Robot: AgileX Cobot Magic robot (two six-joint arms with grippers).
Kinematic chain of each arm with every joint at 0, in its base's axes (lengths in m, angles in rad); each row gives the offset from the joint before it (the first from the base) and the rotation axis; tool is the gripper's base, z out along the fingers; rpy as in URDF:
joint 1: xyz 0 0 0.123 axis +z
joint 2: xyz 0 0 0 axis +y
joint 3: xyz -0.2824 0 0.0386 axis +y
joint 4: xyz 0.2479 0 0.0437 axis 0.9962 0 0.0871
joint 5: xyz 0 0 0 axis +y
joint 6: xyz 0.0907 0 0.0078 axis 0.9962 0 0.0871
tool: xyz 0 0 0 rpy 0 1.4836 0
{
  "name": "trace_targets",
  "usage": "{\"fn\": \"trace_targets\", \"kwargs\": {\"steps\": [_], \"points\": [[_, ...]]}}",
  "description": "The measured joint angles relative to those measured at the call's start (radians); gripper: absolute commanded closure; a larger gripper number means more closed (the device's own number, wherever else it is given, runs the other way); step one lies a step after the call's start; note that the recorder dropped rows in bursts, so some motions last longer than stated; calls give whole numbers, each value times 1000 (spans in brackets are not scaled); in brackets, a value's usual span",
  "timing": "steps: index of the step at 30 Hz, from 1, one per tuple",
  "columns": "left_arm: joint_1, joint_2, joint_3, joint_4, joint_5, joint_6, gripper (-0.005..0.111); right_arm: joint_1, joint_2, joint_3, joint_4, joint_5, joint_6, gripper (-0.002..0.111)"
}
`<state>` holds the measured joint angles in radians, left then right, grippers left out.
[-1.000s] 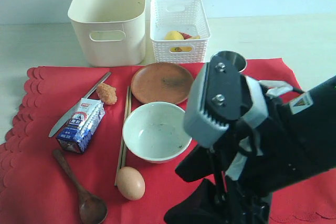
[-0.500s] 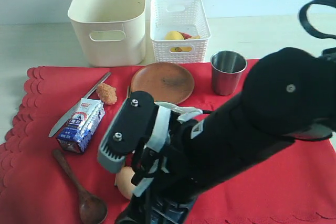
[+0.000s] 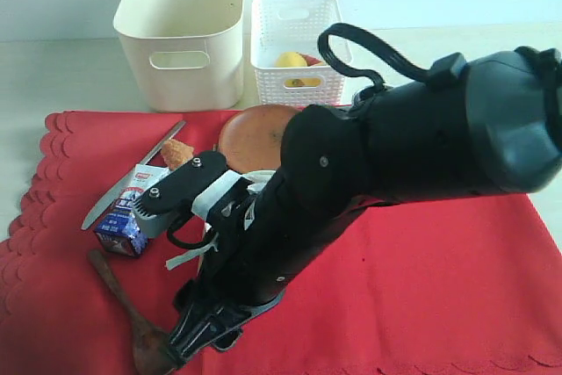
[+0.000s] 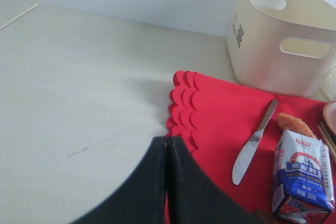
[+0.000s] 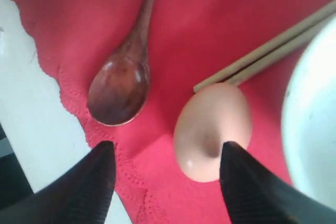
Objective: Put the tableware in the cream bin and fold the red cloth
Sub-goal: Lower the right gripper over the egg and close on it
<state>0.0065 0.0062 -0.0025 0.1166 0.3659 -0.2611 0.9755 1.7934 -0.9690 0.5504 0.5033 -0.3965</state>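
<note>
Obstruction by the right arm is the main limit in the exterior view: it lies across the middle of the red cloth and hides whatever rests there. The round brown plate shows only as a partial arc beside the arm. The dark wooden spoon shows its handle there; its bowl end is lost under the arm's tip. The left gripper appears only in its own wrist view, cut off by the frame.

Right wrist view: the white ceramic bowl is cropped to one curved edge, and the pair of wooden chopsticks to their ends, which lie against an egg. The right gripper has its jaws spread wide with nothing gripped. One finger overlaps the egg in the picture; contact cannot be confirmed.

The left gripper's jaws are pressed together on nothing, above the cloth's scalloped edge.

The silver knife lies flat on the cloth, near a milk carton and a fried piece. The cloth is bright red, spread flat. The cream bin stands upright off the cloth, beside the white lattice basket; its floor is not visible.
</note>
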Motion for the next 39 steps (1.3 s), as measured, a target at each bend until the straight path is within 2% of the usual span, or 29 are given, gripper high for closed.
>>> {"fn": "trace_targets", "kwargs": {"steps": [13,24,30,39], "points": [[0,0,0,0,0,0,107,89,91,-68,-418,2,450,52],[0,0,0,0,0,0,107,93,125,-68,-452,-24,539,53],[0,0,0,0,0,0,107,93,127,-68,-452,-51,576,68],[0,0,0,0,0,0,107,93,140,-83,-452,-29,591,108]]}}
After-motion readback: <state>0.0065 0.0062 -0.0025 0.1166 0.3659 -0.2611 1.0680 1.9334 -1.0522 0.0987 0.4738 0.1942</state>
